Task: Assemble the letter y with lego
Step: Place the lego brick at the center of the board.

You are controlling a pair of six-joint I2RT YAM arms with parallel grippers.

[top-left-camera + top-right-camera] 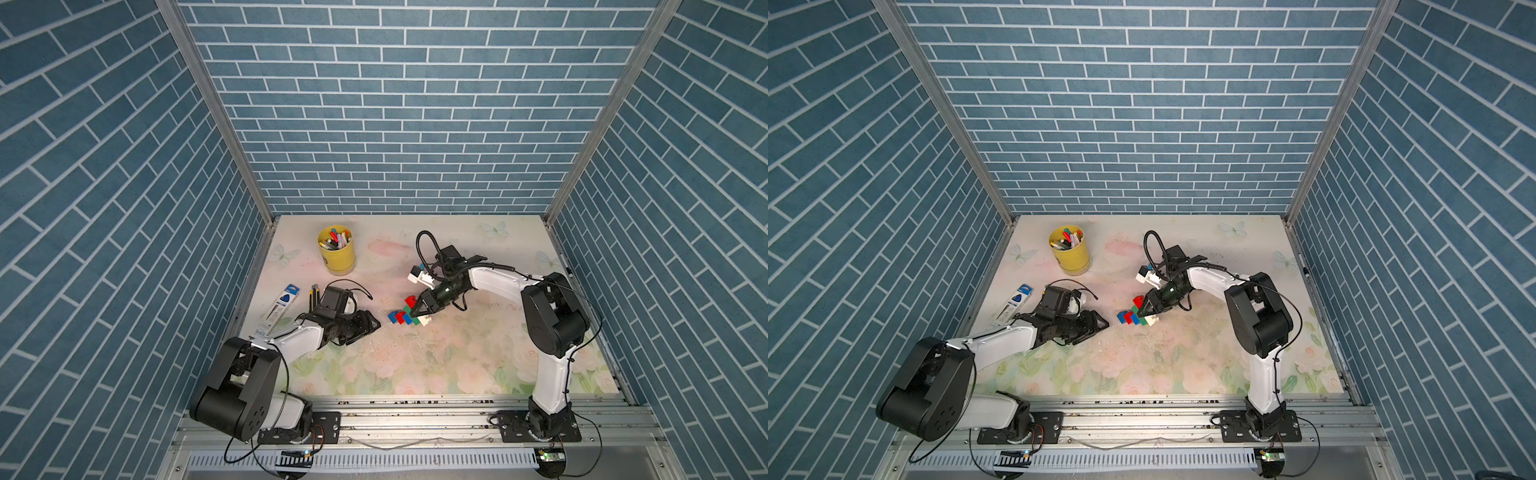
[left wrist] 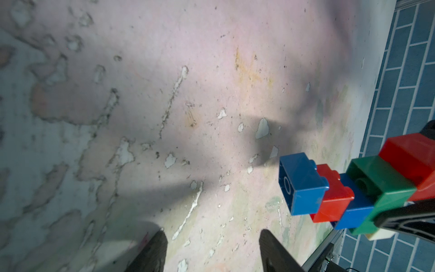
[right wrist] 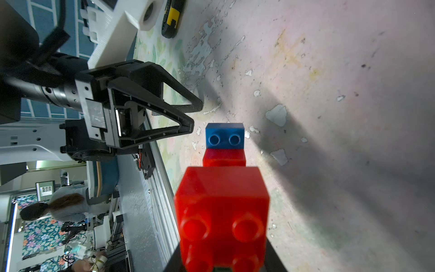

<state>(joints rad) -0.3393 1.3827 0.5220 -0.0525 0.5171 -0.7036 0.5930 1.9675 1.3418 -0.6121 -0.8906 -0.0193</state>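
Six for six on the lego: found every brick joined into the letter y [image 1: 405,313], with a stepped blue-red-blue tail, green brick [image 2: 381,186] in the middle, red arm [image 2: 412,157] and white arm [image 2: 380,234] beyond. Placed it base-ward of the yellow cup [image 1: 337,253], off toward the right arm's side of that cup and well apart from it.

Saw the right tool [image 1: 417,311] clamped narrow on the letter y at the green brick, arms end toward the wrist, tail pointing away. Saw the left tool [image 1: 374,322] about half spread and empty, lying low base-ward of the same cup and nearer to it than the letter y. Tips aimed at the outer blue brick [image 2: 301,183] but clear of it. Could not tell tail contact with the tabletop [image 1: 457,357]: resting or just above.

Judged assembly done and the step in hand as setting it down flat. To do that well:
- Needed a slow descent with studs level, to land tail and arms together.
- Needed to avoid a tail-first touch: risk of levering a stepped joint apart.
- Wanted release only once flat, then a straight opening and a retreat along the grip line, to avoid dragging the green brick.
- Thought it best to leave the left tool parked, or to bring it in only to steady the blue end, never to push sideways.
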